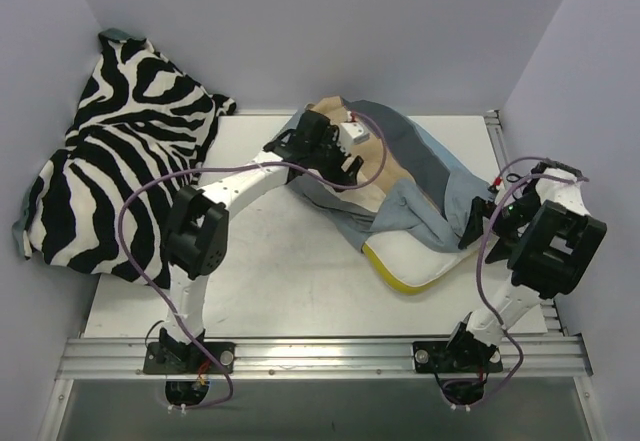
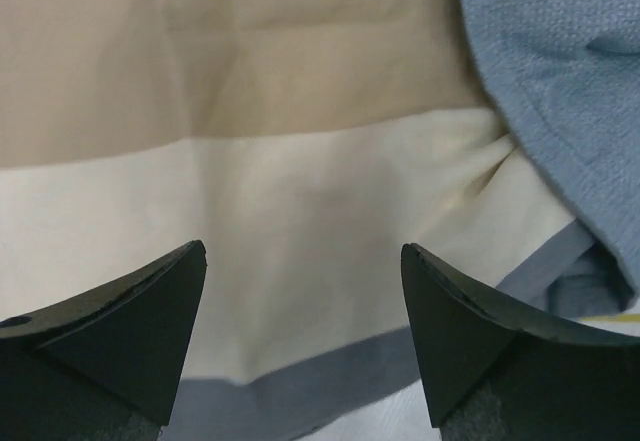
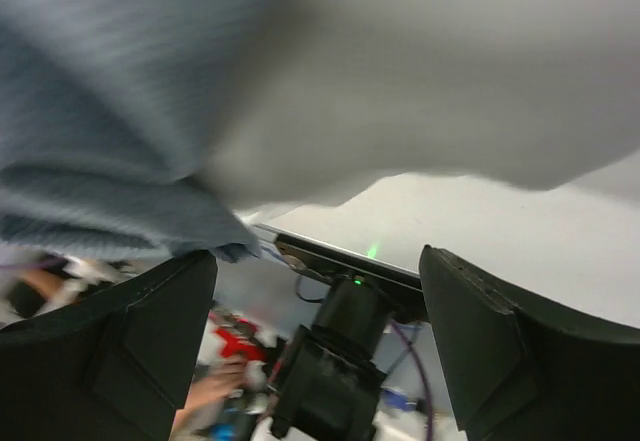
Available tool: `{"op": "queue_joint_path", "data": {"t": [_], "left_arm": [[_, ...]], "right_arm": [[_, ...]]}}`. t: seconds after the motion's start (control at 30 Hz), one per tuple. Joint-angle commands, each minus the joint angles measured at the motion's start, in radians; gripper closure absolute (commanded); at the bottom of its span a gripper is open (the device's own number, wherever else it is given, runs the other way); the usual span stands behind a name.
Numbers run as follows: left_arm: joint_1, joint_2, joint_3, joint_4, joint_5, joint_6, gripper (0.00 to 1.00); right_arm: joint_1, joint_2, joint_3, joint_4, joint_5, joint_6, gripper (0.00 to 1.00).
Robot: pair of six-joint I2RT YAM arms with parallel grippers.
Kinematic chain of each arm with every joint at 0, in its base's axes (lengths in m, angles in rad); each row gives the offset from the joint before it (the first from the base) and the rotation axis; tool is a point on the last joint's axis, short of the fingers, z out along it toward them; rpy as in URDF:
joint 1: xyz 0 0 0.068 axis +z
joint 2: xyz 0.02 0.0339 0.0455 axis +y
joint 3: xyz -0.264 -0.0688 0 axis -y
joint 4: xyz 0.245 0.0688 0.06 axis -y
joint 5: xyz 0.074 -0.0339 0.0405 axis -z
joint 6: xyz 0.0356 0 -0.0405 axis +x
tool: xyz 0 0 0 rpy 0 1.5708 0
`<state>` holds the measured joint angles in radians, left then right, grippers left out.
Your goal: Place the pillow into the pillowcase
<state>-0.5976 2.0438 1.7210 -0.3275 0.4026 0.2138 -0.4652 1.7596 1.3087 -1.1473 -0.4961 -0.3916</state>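
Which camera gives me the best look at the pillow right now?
Top external: the pillow lies partly covered by the pillowcase, its cream corner and yellow edge clear. The wrist views show mainly pillowcase: stripes on the left, a grey-blue blur on the right.

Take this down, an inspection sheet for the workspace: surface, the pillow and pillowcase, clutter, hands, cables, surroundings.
Surface: white table, flat.
Job's things: pillow, near end with its yellow edge showing, the rest under the pillowcase, which lies rumpled.
Clutter: zebra-print cloth heaped at the far left.
Hands: left hand open over the striped side of the pillowcase; right hand open, grey-blue cloth just beyond it, view blurred.
Cables: purple cables loop off both arms.
Surroundings: grey walls on three sides; metal rail at the near edge.
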Motion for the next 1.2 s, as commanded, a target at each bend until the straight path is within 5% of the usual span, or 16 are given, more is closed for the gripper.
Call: {"op": "queue_joint_path", "data": {"t": [0.0,0.17,0.2,0.33,0.37,0.43,0.53,0.77,0.8,0.83,0.9,1.0,1.17], "left_arm": [[-0.085,0.07,0.087,0.044,-0.111,0.013,0.13],[-0.14,0.203,0.225,-0.039,-0.279,0.064,0.28],[-0.14,0.249,0.264,-0.076,-0.228,0.065,0.49],[-0.156,0.239,0.342,-0.218,0.183,0.072,0.95],[-0.183,0.224,0.342,-0.235,0.273,0.068,1.0],[-0.231,0.17,0.356,-0.284,0.47,0.021,1.0],[-0.326,0.087,0.338,-0.298,0.588,-0.01,1.0],[-0.295,0.009,0.12,-0.41,0.506,0.143,1.0],[-0.269,-0.005,0.076,-0.429,0.477,0.185,0.91],[-0.216,-0.017,0.057,-0.442,0.457,0.2,0.7],[-0.151,-0.069,0.032,-0.443,0.409,0.21,0.4],[-0.056,-0.119,0.08,-0.443,0.34,0.146,0.27],[-0.024,-0.125,0.164,-0.369,0.003,-0.042,0.27]], "right_arm": [[-0.061,0.035,-0.041,0.009,-0.045,0.172,0.16],[-0.035,0.115,-0.106,0.122,-0.114,0.23,0.32],[-0.018,0.129,-0.101,0.153,-0.136,0.232,0.47],[0.026,0.163,-0.072,0.216,-0.249,0.279,0.72],[0.042,0.159,-0.066,0.224,-0.263,0.295,0.76],[0.097,0.149,-0.051,0.236,-0.327,0.312,0.83],[0.152,0.104,-0.075,0.276,-0.357,0.37,0.93],[0.162,0.02,-0.163,0.299,-0.426,0.419,0.99],[0.161,0.006,-0.173,0.29,-0.429,0.398,0.97],[0.16,-0.015,-0.178,0.272,-0.429,0.352,0.93],[0.143,-0.022,-0.166,0.164,-0.433,0.218,0.67],[0.042,-0.034,-0.121,0.022,-0.453,0.09,0.35],[-0.043,0.037,0.006,0.068,-0.469,0.152,0.33]]}}
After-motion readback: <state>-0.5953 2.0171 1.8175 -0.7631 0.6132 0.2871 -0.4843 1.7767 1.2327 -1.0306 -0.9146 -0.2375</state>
